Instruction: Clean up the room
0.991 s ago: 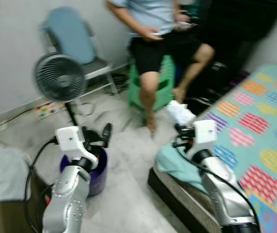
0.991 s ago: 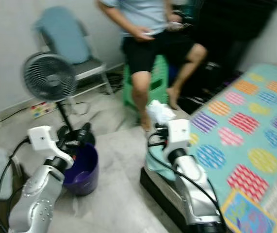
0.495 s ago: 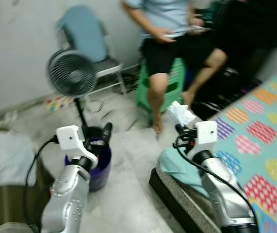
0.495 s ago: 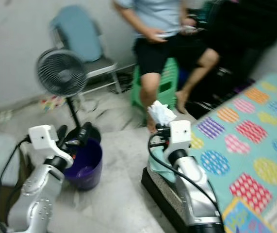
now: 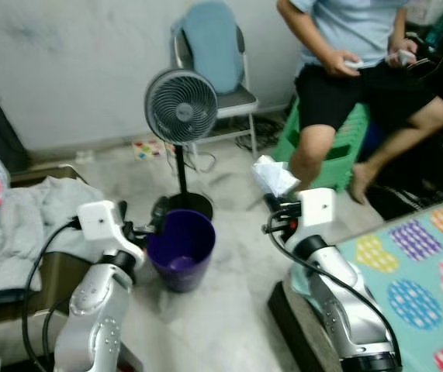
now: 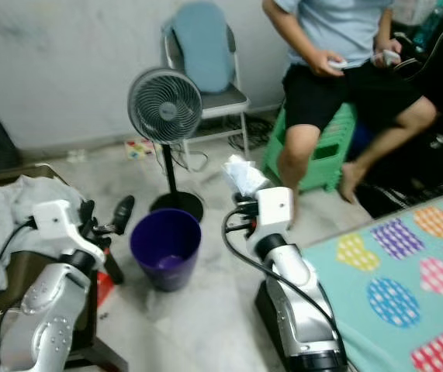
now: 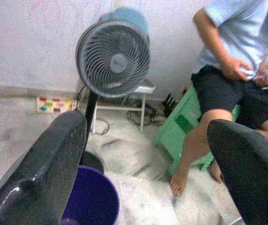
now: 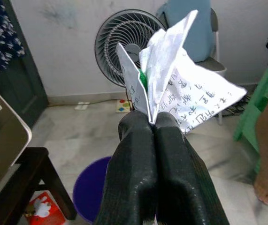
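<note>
1. Clothes (image 5: 27,221): grey and white heap on the low brown table at the far left. I leave it alone; no risk from it now.
2. Left gripper (image 5: 140,225): I hold it just left of the bucket's rim with its fingers (image 7: 40,173) spread wide and nothing between them. If I swing this arm right, it passes well above the rim.
3. Bucket (image 5: 181,249): purple, upright on the floor, open, between my two arms. This is where I judge the paper should go.
4. Fan (image 5: 181,107): its stand sits on the floor just behind the bucket. Risk: if it is running, its draught could carry a light sheet off course; I cannot tell whether the blades turn.
5. Right gripper (image 8: 153,123): fingers pressed together, pinching the crumpled paper (image 5: 274,176) by one edge. It hangs to the right of the bucket and above rim height, not over the opening. Risk: letting go here drops the paper on the floor; the thin hold could also slip.
6. Person (image 5: 357,70): seated on a green stool (image 5: 337,143), leg near my right arm. Risk: a wide swing brushes the leg.
</note>
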